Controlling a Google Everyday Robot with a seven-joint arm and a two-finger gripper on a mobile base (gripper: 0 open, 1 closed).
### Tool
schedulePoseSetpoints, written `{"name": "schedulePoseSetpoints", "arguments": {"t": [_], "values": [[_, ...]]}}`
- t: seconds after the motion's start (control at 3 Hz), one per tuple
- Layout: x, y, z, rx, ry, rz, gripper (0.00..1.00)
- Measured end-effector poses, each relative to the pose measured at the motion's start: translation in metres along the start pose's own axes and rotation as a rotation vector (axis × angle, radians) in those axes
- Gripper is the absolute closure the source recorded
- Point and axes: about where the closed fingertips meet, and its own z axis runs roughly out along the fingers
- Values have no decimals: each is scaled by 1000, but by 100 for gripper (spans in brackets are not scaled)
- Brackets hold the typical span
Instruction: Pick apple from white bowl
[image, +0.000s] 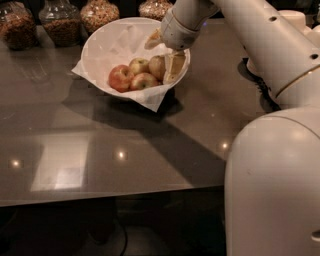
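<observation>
The white bowl (100, 47), lined with crinkled white paper, stands at the back of the dark table and holds four apples. The apple (157, 66), dull golden-tan, lies at the bowl's right side. A redder apple (120, 77), a small pale yellow one (139, 64) and another yellow-red one (144, 81) lie to its left. My gripper (165, 55) reaches down into the bowl's right side, open. One beige finger (175, 67) stands just right of the apple, touching or nearly touching it. The other finger (153, 39) is above and behind it.
Several glass jars of nuts and grains (60, 22) line the table's back edge behind the bowl. My white arm (260, 45) crosses the right of the view and my base (275, 185) fills the lower right. A dark object (255, 75) lies on the table under the arm.
</observation>
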Motion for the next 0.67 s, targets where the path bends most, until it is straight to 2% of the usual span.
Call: {"name": "schedulePoseSetpoints", "arguments": {"t": [0.67], "values": [[11,7,11,-27,7,31,26]]}}
